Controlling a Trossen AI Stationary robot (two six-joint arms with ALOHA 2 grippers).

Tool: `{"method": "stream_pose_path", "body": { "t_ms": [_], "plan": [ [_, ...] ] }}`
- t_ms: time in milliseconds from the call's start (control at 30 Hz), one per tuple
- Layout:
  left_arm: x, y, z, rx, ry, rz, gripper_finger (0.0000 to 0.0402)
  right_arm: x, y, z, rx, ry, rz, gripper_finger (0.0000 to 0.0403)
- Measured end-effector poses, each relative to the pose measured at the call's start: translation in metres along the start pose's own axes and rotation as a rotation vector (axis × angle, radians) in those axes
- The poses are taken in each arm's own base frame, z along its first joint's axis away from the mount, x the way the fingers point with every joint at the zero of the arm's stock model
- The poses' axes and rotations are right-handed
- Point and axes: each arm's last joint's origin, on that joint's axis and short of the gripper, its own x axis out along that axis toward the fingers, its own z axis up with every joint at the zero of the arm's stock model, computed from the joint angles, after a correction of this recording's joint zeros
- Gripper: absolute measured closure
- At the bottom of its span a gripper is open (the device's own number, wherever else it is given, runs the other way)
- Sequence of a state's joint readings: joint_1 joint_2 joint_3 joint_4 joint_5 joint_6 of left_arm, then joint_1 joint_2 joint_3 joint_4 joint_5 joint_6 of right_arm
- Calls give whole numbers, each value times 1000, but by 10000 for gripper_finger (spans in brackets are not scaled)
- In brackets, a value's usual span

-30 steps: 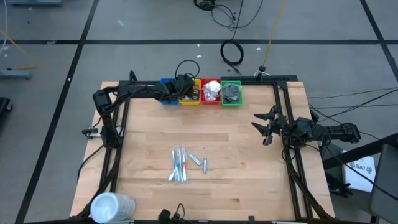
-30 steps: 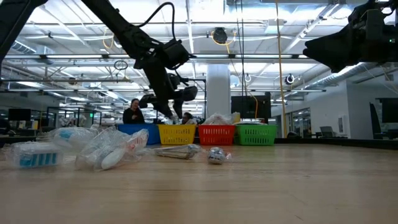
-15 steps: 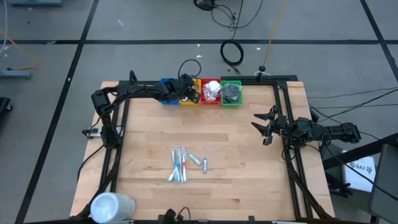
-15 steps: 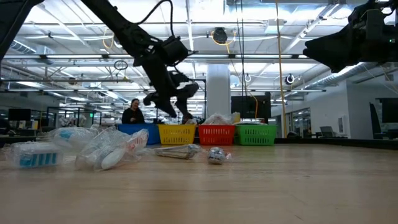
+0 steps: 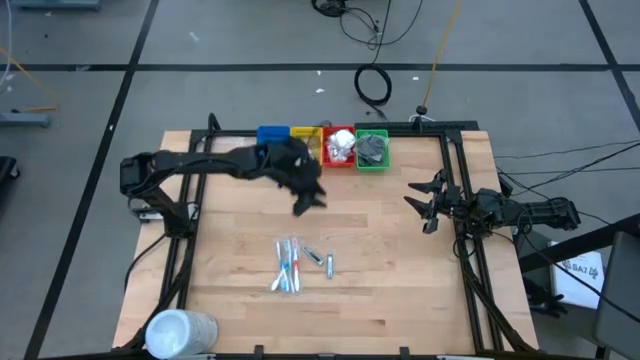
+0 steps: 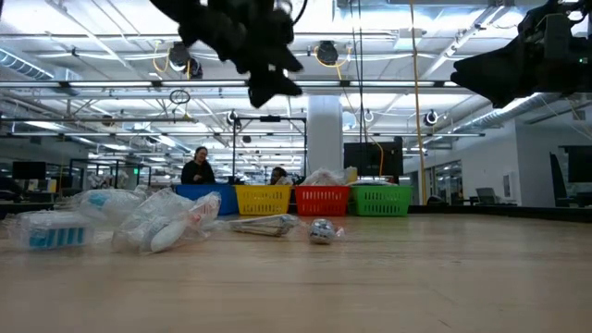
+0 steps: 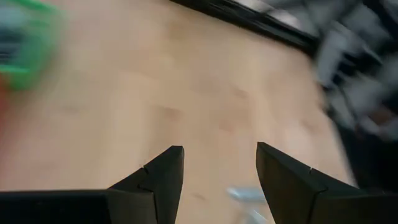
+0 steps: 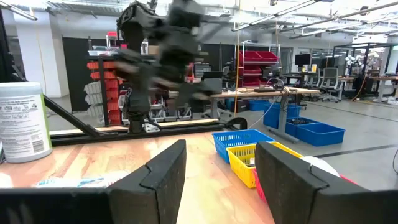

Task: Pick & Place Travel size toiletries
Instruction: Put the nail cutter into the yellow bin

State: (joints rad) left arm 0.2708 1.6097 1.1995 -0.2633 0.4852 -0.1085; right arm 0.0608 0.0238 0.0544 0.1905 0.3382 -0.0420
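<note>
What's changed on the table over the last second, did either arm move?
The left gripper has swung away from the yellow bin toward the middle of the table, jaws open and empty. The right gripper stayed where it was at the right side, open. The pile of toiletries, the bins and the white cylinder have not moved.

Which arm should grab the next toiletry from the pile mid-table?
Left, probably. The left gripper is open and empty, just bin-side of the pile of sticks and tubes. The right gripper waits open near the table's right edge, farther away.

Left wrist view blurred; green bin [image 7: 15,43] smeared.
</note>
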Motion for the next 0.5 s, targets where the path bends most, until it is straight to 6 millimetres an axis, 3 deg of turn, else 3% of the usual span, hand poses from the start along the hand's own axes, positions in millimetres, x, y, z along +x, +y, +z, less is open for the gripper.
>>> {"method": "stream_pose_path", "body": {
  "t_ms": [100, 233, 500],
  "plan": [
    [8, -37, -9, 126, 77, -104, 204, 0, 0, 0, 0, 0, 0, 222],
    [21, -75, -29, 413, 204, -52, 204, 0, 0, 0, 0, 0, 0, 222],
    [51, -118, -61, 533, 269, 151, 204, 0, 0, 0, 0, -1, 0, 222]
  ]
}}
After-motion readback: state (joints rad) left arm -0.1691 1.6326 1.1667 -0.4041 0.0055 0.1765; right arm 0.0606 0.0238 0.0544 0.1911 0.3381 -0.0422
